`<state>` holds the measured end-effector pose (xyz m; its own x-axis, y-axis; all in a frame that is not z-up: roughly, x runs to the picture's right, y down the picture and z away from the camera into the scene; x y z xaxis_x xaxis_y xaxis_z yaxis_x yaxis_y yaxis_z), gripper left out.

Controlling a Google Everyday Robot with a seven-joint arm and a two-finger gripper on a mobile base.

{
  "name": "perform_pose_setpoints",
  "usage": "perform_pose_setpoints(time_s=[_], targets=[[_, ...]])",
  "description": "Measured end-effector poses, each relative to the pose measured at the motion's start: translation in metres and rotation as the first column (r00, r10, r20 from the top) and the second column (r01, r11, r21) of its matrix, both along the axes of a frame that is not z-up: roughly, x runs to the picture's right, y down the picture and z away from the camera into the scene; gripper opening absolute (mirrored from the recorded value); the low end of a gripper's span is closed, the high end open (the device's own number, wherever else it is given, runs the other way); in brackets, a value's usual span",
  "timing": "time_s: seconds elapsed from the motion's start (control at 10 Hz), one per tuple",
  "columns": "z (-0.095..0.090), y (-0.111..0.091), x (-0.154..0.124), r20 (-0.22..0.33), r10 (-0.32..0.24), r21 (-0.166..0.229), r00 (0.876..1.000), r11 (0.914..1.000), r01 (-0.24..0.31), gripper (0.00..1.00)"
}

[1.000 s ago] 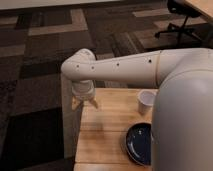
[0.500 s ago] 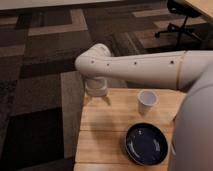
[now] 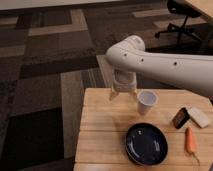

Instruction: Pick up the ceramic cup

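The ceramic cup (image 3: 146,101) is small, white and slightly tapered. It stands upright near the back edge of the wooden table (image 3: 105,130). My gripper (image 3: 123,95) hangs from the white arm and points down over the table's back edge, just left of the cup. Its two fingers are spread apart and nothing is between them. The right finger (image 3: 134,94) is a short gap from the cup's rim and does not touch it. The wide dark blue bowl (image 3: 146,144) sits in front of the cup, near the table's front edge.
An orange carrot (image 3: 190,140) lies at the right of the bowl. A small dark object (image 3: 181,118) and a pale flat one (image 3: 199,117) lie at the right edge. Patterned carpet surrounds the table; an office chair (image 3: 180,20) stands far back right.
The arm has swung right along the table's back edge, bringing the gripper from the far left corner to just beside the cup. More of the table's right side shows.
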<state>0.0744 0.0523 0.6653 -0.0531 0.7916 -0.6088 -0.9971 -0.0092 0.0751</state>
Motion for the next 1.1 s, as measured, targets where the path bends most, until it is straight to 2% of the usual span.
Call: perform_pose_setpoints(time_s=[0.3, 0.5, 0.7, 0.9, 1.1], targets=[[0.001, 0.000, -0.001, 0.000, -0.006, 0.001, 1.000, 1.0000, 0.006, 0.65], [0.004, -0.007, 0.012, 0.004, -0.004, 0.017, 1.000, 0.9998, 0.004, 0.65], [0.013, -0.013, 0.035, 0.046, -0.009, 0.049, 0.999, 0.9988, 0.007, 0.65], [0.031, -0.011, 0.070, 0.099, -0.055, 0.075, 0.994, 0.9961, 0.047, 0.65], [0.045, -0.006, 0.090, 0.129, -0.085, 0.086, 0.988, 0.9935, 0.074, 0.65]])
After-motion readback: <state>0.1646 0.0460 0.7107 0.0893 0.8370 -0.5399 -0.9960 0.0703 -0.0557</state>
